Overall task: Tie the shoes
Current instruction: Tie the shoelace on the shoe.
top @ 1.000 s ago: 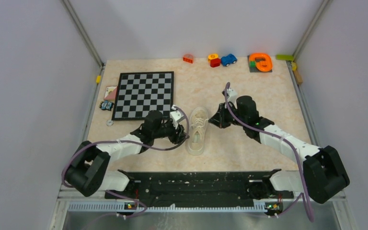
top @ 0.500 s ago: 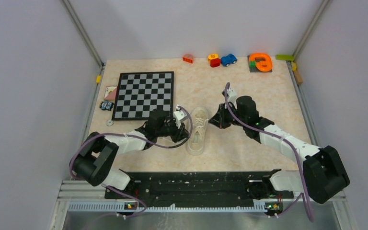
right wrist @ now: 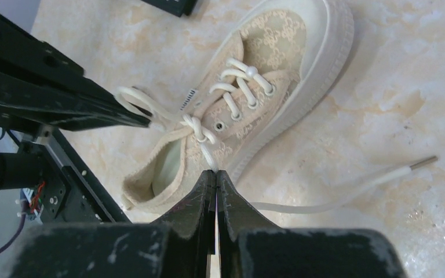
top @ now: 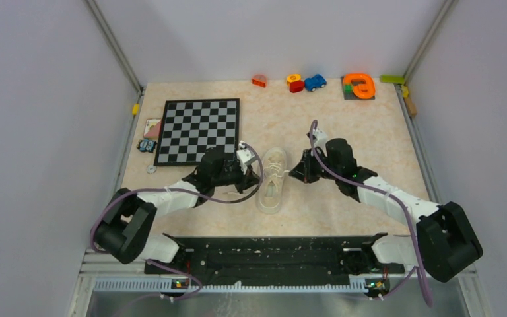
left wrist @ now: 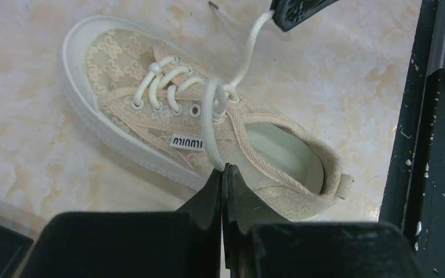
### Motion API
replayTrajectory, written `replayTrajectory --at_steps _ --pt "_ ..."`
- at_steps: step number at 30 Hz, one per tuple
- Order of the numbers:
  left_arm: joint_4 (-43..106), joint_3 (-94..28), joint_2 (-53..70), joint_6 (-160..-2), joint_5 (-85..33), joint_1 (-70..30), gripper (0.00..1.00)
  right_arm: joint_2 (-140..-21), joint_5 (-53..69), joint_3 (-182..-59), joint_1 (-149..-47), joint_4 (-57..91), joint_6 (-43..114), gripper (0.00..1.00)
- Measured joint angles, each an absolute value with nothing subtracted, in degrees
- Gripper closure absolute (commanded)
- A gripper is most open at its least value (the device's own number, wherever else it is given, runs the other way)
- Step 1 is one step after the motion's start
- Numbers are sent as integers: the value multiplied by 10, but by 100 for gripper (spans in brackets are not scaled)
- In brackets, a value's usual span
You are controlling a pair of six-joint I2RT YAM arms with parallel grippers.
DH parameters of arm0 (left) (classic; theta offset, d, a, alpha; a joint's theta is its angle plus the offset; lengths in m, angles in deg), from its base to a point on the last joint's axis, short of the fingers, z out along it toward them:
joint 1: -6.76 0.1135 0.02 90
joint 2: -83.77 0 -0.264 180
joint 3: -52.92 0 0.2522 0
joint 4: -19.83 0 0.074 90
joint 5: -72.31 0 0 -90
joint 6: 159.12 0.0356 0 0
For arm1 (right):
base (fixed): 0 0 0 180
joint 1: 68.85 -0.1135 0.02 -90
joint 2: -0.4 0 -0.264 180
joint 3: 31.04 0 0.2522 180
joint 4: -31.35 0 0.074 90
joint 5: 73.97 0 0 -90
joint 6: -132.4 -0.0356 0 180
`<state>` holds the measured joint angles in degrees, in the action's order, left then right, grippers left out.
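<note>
Cream shoe (top: 272,179) mid-frame on the bench (top: 370,132). Left tool (left wrist: 223,172) pinches the lace loop (left wrist: 211,116); right tool (right wrist: 215,175) pinches the other lace (right wrist: 207,153).

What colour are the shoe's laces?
The laces are white; the left wrist view shows them best.

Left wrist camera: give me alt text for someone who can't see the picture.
The left gripper, shut, pinches a white lace loop that comes off a cream sneaker lying on a beige marbled table. At the top edge, the right gripper holds another lace strand.
</note>
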<state>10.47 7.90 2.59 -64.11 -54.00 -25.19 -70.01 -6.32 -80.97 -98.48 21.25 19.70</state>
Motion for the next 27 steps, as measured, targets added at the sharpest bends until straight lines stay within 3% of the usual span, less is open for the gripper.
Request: replayTrajectory --at_steps 13,21,27 --pt "108 95 93 -658 -517 -239 100 -746 -59 -801 -985 224 186 100" --pt "119 95 200 -678 -482 -232 100 -622 -64 -813 -985 219 173 100" --pt "132 100 247 -723 -401 -229 100 -594 2 -825 -983 169 167 100"
